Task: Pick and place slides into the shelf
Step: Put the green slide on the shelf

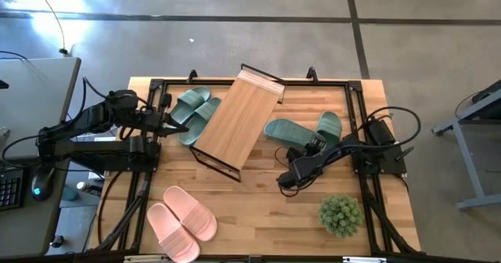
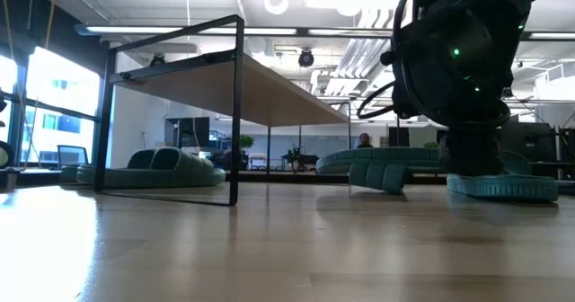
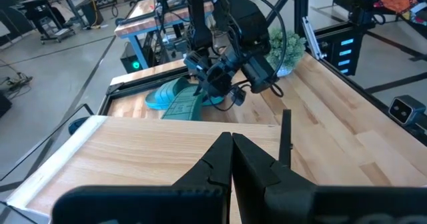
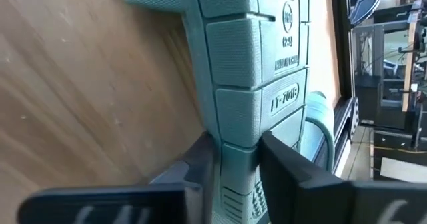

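Note:
My right gripper (image 1: 307, 144) is shut on a sage green slide (image 1: 283, 130) to the right of the shelf (image 1: 235, 122), whose light plank top lies slanted across the table's middle. A second green slide (image 1: 329, 125) lies beside it. Two more green slides (image 1: 192, 110) lie left of the shelf. My left gripper (image 3: 231, 147) is shut and empty, above the shelf's left edge near those two slides. A pale pink pair (image 1: 180, 220) lies at the near left. My right gripper pinches one end of the green slide (image 4: 237, 159) between its two fingers (image 4: 288, 174). The fingers lie along the slide, one on each side. The ribbed sole (image 4: 257, 57) faces the wrist camera. In the left wrist view the slide (image 3: 179, 105) is tilted, sole showing.
A small green potted plant (image 1: 340, 214) stands at the near right, close to my right arm. A black frame (image 1: 354, 99) runs around the tabletop. Bare wood lies between the pink pair and the plant.

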